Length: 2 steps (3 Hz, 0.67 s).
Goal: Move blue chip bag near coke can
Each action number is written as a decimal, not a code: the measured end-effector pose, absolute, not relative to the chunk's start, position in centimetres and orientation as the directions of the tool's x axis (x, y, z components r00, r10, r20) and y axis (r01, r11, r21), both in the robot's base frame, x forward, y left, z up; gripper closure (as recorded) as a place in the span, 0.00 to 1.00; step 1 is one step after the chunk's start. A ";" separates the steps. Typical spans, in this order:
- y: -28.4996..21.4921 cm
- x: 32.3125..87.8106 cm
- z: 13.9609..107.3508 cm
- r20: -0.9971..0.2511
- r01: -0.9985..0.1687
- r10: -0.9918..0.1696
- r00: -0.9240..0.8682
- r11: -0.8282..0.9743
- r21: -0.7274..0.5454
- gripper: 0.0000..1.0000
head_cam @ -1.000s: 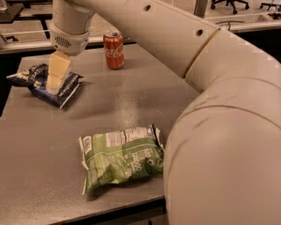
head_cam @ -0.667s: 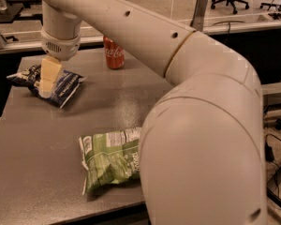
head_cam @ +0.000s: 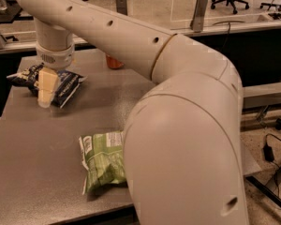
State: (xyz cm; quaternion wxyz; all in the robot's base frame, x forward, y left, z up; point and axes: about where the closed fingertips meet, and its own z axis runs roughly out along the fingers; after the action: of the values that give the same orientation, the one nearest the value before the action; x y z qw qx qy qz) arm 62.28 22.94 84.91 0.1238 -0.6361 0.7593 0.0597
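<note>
Navy blue chip bag [head_cam: 68, 85] at far left of grey table [head_cam: 33, 153], gripper [head_cam: 45, 97] low over it, open or closed cannot tell, coke can [head_cam: 114, 63] mostly hidden behind arm [head_cam: 131, 36], green chip bag [head_cam: 101, 161] near centre.

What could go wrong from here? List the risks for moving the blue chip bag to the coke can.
1. The gripper is low over the blue chip bag, which lies flat and crumpled. A grasp may catch only a fold and slip.
2. The coke can is mostly hidden behind the arm, so the bag or the arm could knock it over.
3. One end of the bag lies near the left edge of the table. A push could shove it off.
</note>
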 end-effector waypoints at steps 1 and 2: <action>22.6 62.0 84.2 -0.237 -0.980 -0.958 -0.162 0.184 -0.077 0.26; 20.9 62.1 85.6 -0.235 -0.975 -0.959 -0.159 0.190 -0.112 0.57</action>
State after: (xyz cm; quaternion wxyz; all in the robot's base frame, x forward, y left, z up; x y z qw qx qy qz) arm 62.11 20.90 85.62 0.1272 -0.6357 0.7607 0.0328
